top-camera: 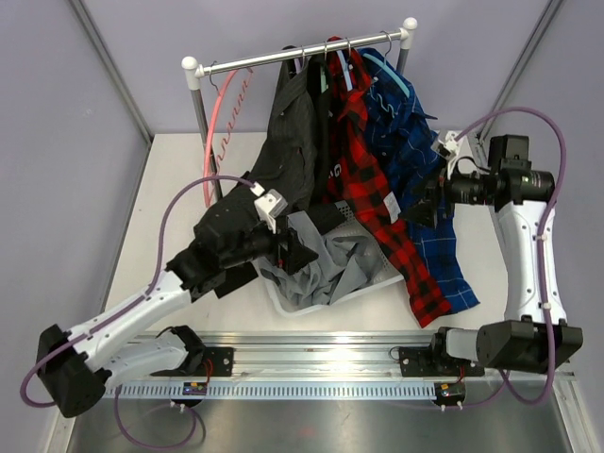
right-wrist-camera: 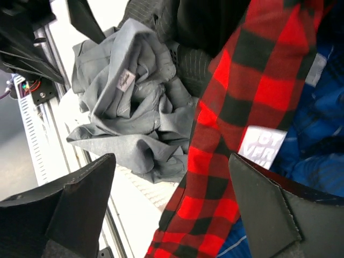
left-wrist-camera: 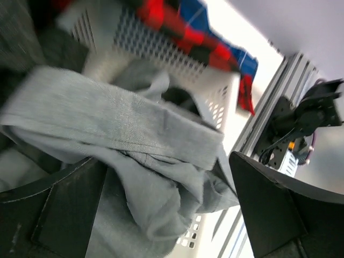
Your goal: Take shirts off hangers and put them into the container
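The right wrist shows lettering on the red-and-black plaid shirt — plain grey shirt crumpled in white mesh basket; left pincer, right pincer apart.

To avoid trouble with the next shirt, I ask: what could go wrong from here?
1. The grey shirt hangs partly over the rim of the basket below the open left gripper; it may slide out.
2. The open right gripper faces the red plaid shirt, which lies against the blue plaid shirt; closing there might catch both layers.
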